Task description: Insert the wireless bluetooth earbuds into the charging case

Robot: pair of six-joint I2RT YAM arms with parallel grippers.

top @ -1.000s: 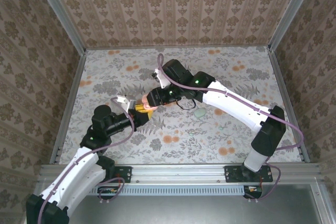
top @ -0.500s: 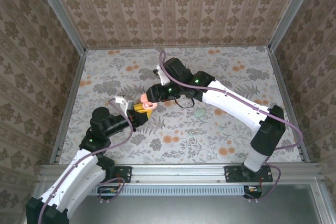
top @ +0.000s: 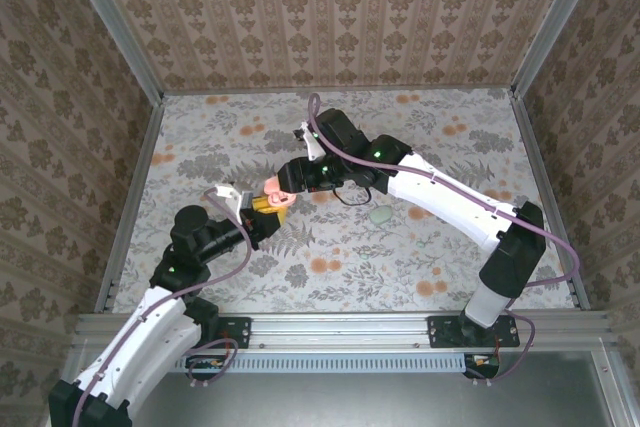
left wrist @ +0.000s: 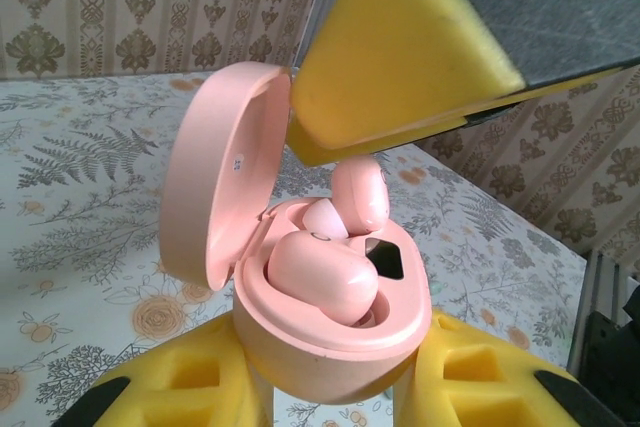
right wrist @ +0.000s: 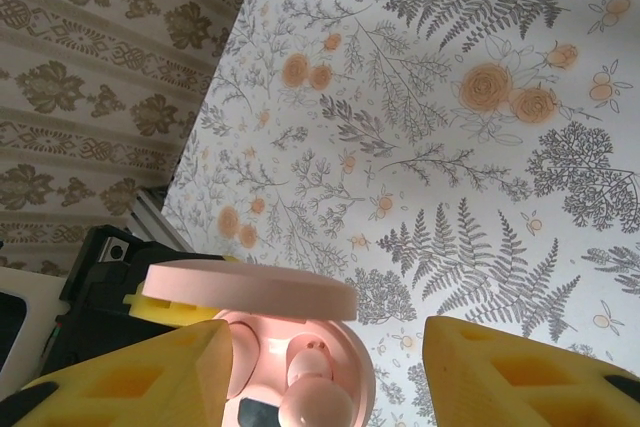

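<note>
My left gripper (left wrist: 330, 387) is shut on the pink charging case (left wrist: 300, 332), which it holds upright with the lid (left wrist: 215, 187) swung open. One pink earbud (left wrist: 320, 277) lies seated in the near slot. A second earbud (left wrist: 360, 195) stands tilted in the far slot, directly under a yellow finger (left wrist: 400, 57) of my right gripper. In the right wrist view the right gripper (right wrist: 322, 347) is open, its yellow pads (right wrist: 130, 382) spread on either side of the case (right wrist: 350, 367) and clear of the earbud (right wrist: 318, 402). From above, the right gripper (top: 283, 185) hovers over the case (top: 277, 193) held by the left gripper (top: 258, 209).
A small pale green oval thing (top: 380, 214) lies on the floral table (top: 330, 267) right of the grippers. A black cable loop (top: 350, 197) hangs under the right wrist. Papered walls with metal rails (top: 130, 217) enclose the table on three sides.
The right gripper's jaws have spread wider and lifted slightly off the case, leaving the second earbud in its slot. The left arm has held the case almost still.
</note>
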